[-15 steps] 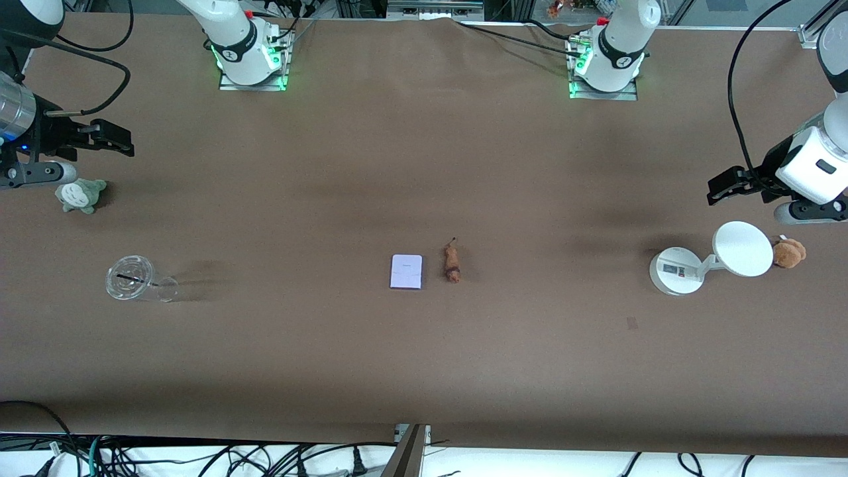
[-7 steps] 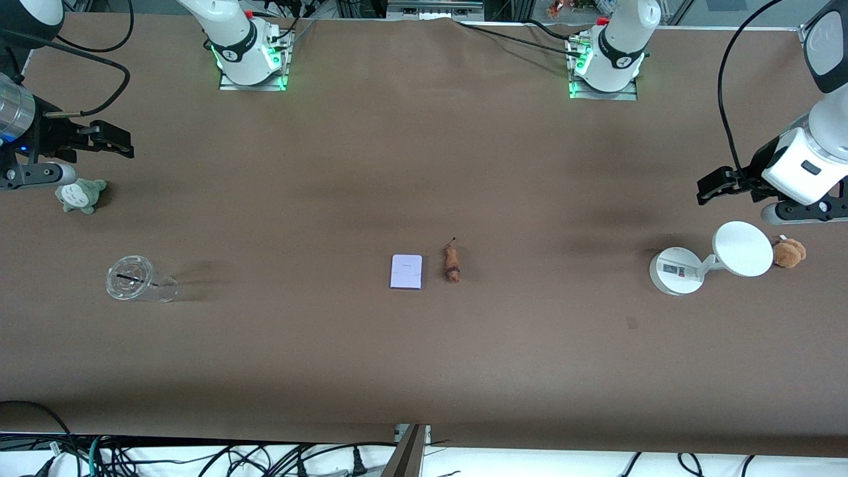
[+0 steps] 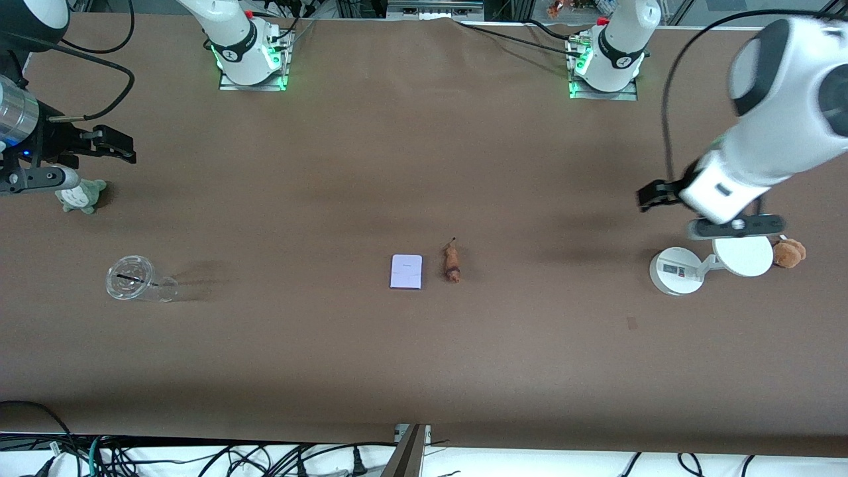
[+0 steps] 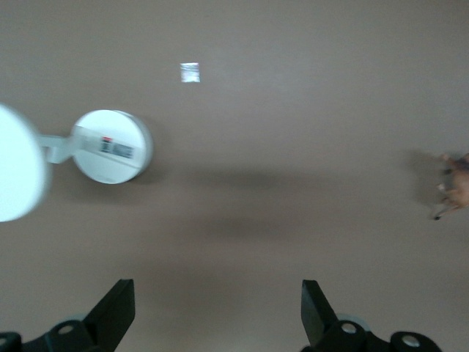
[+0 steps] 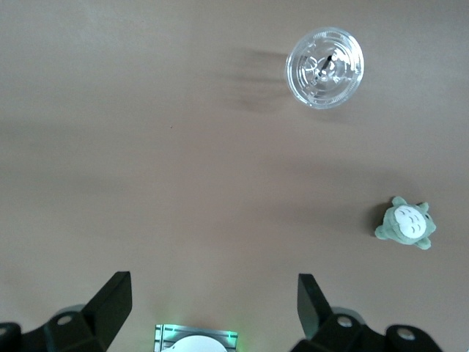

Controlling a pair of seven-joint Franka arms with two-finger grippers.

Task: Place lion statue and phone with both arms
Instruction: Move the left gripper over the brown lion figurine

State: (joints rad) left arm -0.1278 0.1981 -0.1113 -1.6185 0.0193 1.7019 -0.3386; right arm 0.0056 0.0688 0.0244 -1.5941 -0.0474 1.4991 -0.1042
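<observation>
**At mid-table, lion statue on the left arm's side of the phone**

At the middle of the brown cloth-covered table [image 3: 424,371], side by side and just apart: tiny slim brown lion statue [image 3: 452,263] and small flat pale lavender-white phone [image 3: 406,271]. Both lying flat, neither one held. Lion statue toward the left arm's end, phone toward the right arm's end. Long axes of both running from near to far, with the statue's thin dark tail tip pointing away from the front camera, toward the bases.

Left gripper [image 3: 652,197] up in the air over bare cloth, close to the white round-based device with a disc [image 3: 676,270], fingers [image 4: 117,312] spread wide with nothing between them. Well apart from the pair. Seen from the left wrist, lion statue [image 4: 456,183] only just inside the picture's edge. Fluffy brown plush toy [image 3: 788,252] just beside the disc, not part of the job.

Right gripper [image 3: 116,146] over the right arm's end, above the grey-green plush toy [image 3: 81,195], fingers [image 5: 110,301] likewise spread and empty. Clear plastic cup [image 3: 132,278] nearer to the front camera than that toy.

Judged from this: left gripper closer to the pair, and the statue the first thing on its path. Likely best to close across the statue's narrow width, fingers set square to the near-far axis. Phone more naturally left for the right gripper.
</observation>
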